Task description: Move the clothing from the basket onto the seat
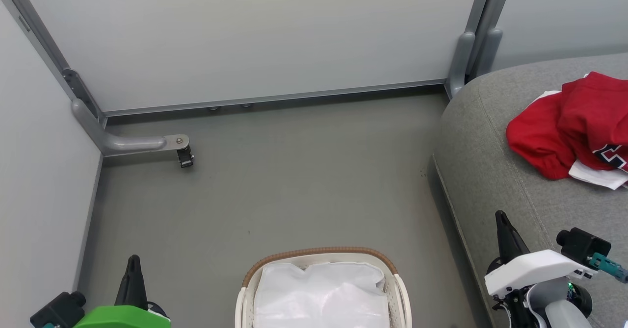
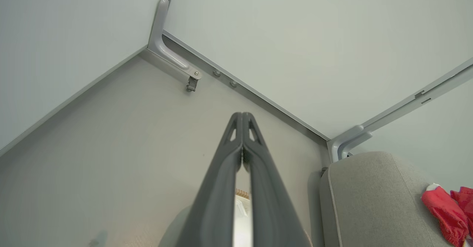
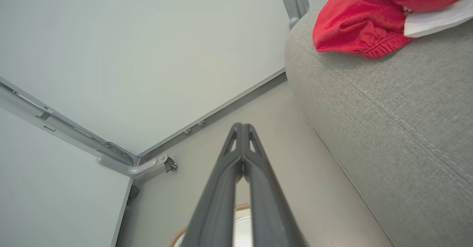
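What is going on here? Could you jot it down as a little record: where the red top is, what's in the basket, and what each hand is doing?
top: red garment lies crumpled on the grey seat
container: basket stands on the floor, with a white sheet inside
left: left hand shut, holding nothing
right: right hand shut, holding nothing, near the seat's front edge
job: looks done

Grey floor (image 1: 294, 181) across the middle of the frame, carrying the basket (image 1: 319, 252) at bottom centre. At the right edge, grey seat (image 1: 490, 161), with red clothing (image 1: 544, 137) heaped at upper right.
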You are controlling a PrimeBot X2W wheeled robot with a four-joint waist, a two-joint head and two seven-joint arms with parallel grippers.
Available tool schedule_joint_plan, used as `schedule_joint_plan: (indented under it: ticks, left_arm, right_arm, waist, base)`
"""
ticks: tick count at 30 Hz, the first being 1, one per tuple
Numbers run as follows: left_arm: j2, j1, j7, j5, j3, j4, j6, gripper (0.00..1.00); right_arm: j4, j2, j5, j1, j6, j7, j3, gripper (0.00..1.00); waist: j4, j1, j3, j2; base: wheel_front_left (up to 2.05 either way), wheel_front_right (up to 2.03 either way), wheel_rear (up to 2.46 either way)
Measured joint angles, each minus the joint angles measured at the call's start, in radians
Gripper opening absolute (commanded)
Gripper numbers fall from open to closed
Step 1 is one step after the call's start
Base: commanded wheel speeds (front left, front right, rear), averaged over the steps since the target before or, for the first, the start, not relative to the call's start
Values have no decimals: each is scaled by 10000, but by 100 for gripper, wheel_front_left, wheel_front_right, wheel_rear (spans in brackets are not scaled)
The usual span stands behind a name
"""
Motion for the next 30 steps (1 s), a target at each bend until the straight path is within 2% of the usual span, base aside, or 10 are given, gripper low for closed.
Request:
schedule_joint_plan:
  ticks: [30]
  left_arm:
    - [-107,-390,1039,-3478,280,-474,0,0]
  right_arm:
    - [-569,-27,3916,77,-2,1012,-341,0]
  waist:
    - [-87,0,-24,0]
  base:
    - [0,0,0]
